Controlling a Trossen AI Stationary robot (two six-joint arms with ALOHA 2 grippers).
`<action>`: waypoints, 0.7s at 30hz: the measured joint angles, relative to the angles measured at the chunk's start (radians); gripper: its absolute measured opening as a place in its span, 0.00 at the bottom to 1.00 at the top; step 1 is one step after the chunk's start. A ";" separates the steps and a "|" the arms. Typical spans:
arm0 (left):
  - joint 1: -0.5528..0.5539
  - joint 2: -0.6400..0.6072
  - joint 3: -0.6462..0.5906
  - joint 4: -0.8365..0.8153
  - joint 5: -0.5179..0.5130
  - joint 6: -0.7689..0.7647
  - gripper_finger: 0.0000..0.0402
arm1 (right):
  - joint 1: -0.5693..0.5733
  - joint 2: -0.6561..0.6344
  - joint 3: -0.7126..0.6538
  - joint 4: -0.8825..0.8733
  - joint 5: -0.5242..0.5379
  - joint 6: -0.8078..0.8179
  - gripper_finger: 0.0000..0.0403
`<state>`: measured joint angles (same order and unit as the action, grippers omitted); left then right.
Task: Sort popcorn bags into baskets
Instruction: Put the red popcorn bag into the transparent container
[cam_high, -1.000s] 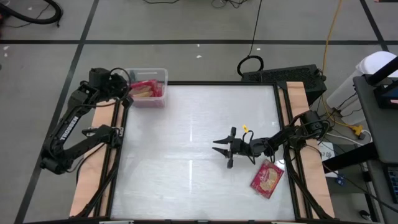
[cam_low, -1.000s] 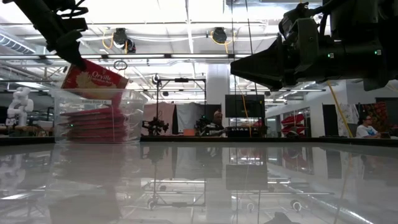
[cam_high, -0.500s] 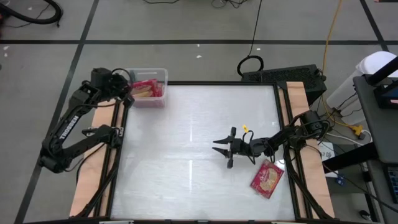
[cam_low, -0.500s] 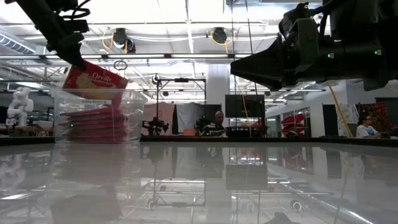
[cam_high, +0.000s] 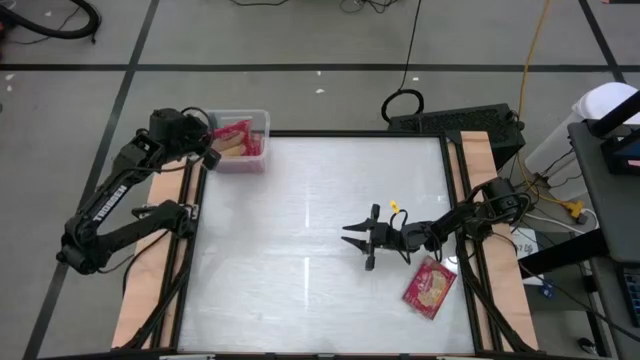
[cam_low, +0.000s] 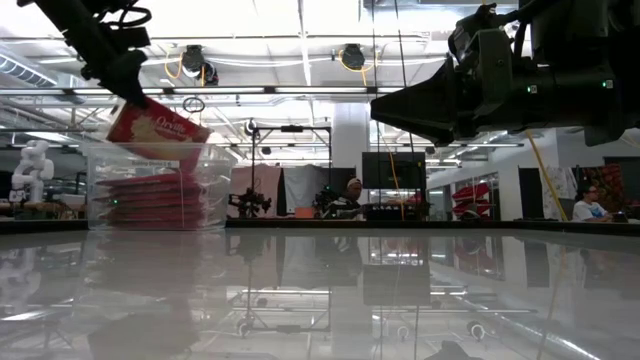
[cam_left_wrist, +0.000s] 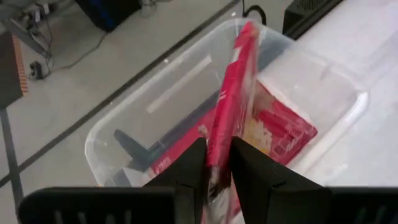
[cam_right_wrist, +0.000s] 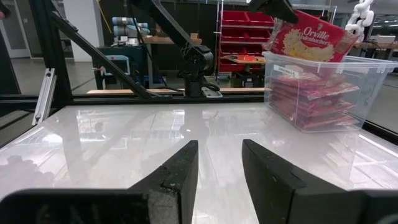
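A red popcorn bag (cam_low: 160, 128) hangs tilted over the clear basket (cam_low: 205, 185) at the table's far left corner, with my left gripper (cam_low: 128, 88) shut on it. The high view shows the same bag (cam_high: 232, 138) and basket (cam_high: 258, 122). Several more red bags (cam_low: 150, 195) lie stacked flat inside the basket. Another popcorn bag (cam_high: 430, 287) lies flat on the table near the right edge. My right gripper (cam_high: 356, 243) stands open and level right of the table's middle, just left of that bag, holding nothing. My left gripper pinches the bag's near end (cam_left_wrist: 219, 163) between its two fingers, one finger on each flat face. The fingers slant downward from the table's left side. The bag stretches away from them edge-up and tilted, and its lower end (cam_low: 175, 155) dips below the basket's rim, above the stack.
The table top (cam_high: 300, 220) is white and glossy, with wooden rails along its left and right sides. Beyond the far right corner sits a dark box (cam_high: 455, 122) with cables. The low view shows people and shelving in the room far behind the table.
My left arm has swung a little toward the table's right with the bag, so the bag now sits slightly farther over the basket, still tilted. Its fingers stay shut on it.
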<state>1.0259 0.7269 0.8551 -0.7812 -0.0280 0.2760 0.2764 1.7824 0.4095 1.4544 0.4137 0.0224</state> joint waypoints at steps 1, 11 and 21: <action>-0.001 0.000 0.000 0.006 0.001 0.000 0.17 | 0.000 0.000 0.000 0.000 0.000 0.000 0.29; -0.007 0.000 0.000 0.090 0.178 0.010 0.07 | 0.000 0.000 0.000 -0.001 0.000 0.000 0.29; -0.007 0.016 0.000 0.331 0.378 -0.077 0.05 | 0.000 0.000 0.000 -0.028 0.000 0.000 0.29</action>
<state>1.0193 0.7430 0.8551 -0.4498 0.3502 0.1987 0.2764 1.7824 0.4095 1.4266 0.4137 0.0223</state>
